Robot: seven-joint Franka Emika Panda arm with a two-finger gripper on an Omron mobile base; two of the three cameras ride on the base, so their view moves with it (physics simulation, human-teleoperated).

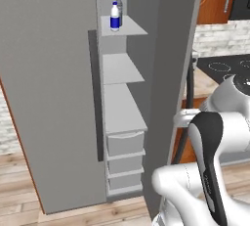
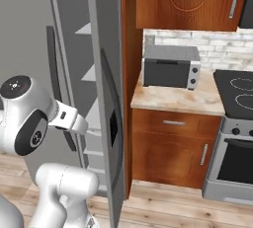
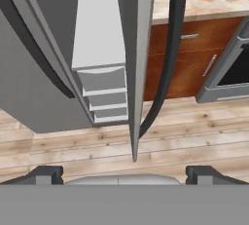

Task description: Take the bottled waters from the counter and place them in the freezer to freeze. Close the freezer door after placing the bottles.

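Arm: rising from the base and folding back on itself in front of the freezer (image 1: 146, 73), its white links bunching low in the left base view and the hand pointing down toward the wooden floor (image 3: 194, 136).
Gripper (image 3: 124, 173): hanging just in front of the freezer's lower drawers (image 3: 104, 92), close to the edge of the open freezer door (image 1: 49, 98), touching nothing.
Fingers (image 3: 46, 174): standing wide apart, with only floor showing between the two dark tips; holding nothing.
Bottled waters (image 1: 115, 17): both standing upright on the top shelf (image 1: 129, 27) inside the freezer, the blue-labelled one in front and the grey one just behind it, touching or nearly so.
Freezer door: standing open, swung out to the right of the shelves in the left base view, its long dark handle (image 3: 29, 58) curving across the hand view.
Other freezer door (image 2: 106, 98): closed, to the left of the shelves, with its own dark handle (image 3: 168, 58) facing the room.
Bench: lying to the right of the freezer, carrying a grey toaster oven (image 2: 170, 66) against the brick wall.
Stovetop (image 2: 237, 94): sitting beyond the bench, on the far side from the freezer.
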